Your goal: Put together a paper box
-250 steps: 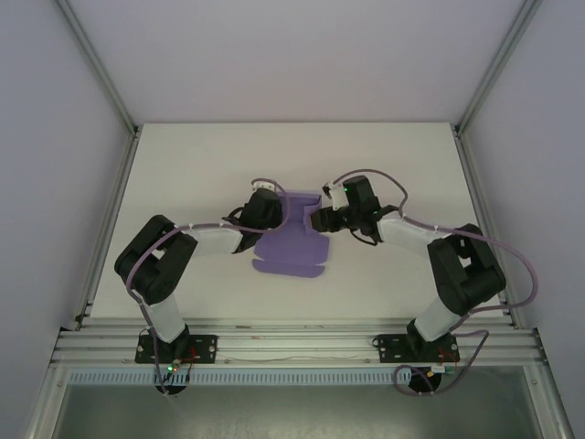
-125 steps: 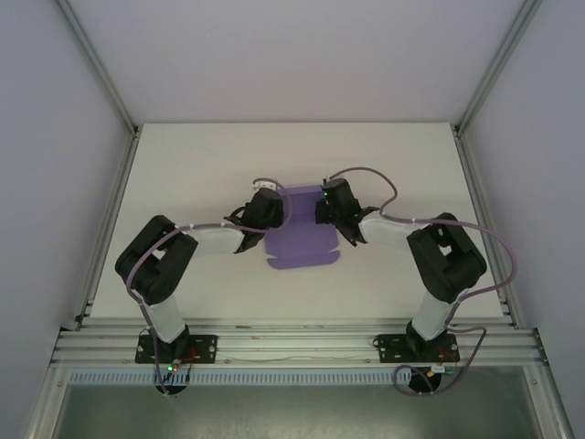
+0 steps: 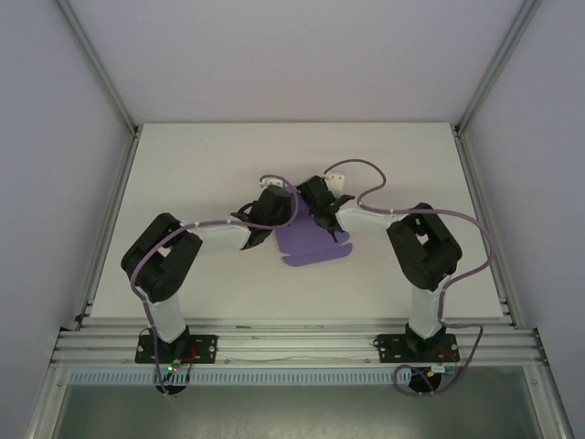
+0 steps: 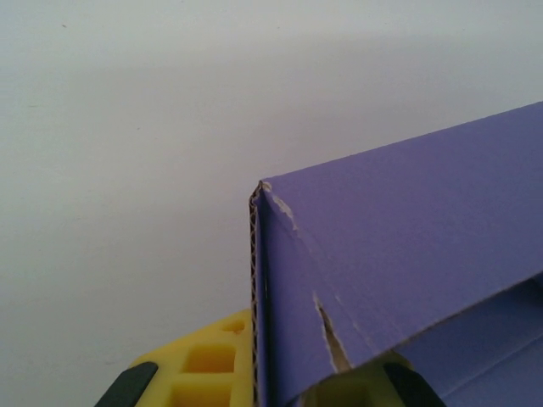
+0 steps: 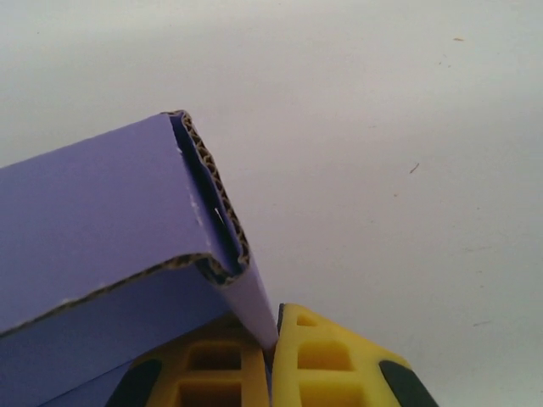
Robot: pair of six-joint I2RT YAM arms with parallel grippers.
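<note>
Purple corrugated card, so the paper box (image 3: 315, 245) is going to be feather-light and fairly stiff across the flutes, but it'll crease or rip if you lean on it. There's already a small tear (image 4: 327, 335) by the corner in the left wrist view, so I'd call it fragile at the folds. Matte surface, so it shouldn't slip. It sits around the middle of the worktop (image 3: 183, 165), half folded, with the far end raised and the near flap lying flat.

Left pincer (image 3: 280, 216) is clamped on the box's upright far-left wall, card sandwiched between its yellow pads (image 4: 208, 373). Right pincer (image 3: 317, 208) is pinched tight on the doubled-over wall at the far right, right at the fold. Best places to hold, I reckon, are those doubled edges near a corner, not the single-layer flaps.

What's in the way? Mostly the arms themselves. The two wrists are nearly touching over the far end of the box, and the right arm's cable (image 3: 366, 169) loops just beyond. Frame posts (image 3: 101, 73) are well apart at the sides, no bother.
</note>
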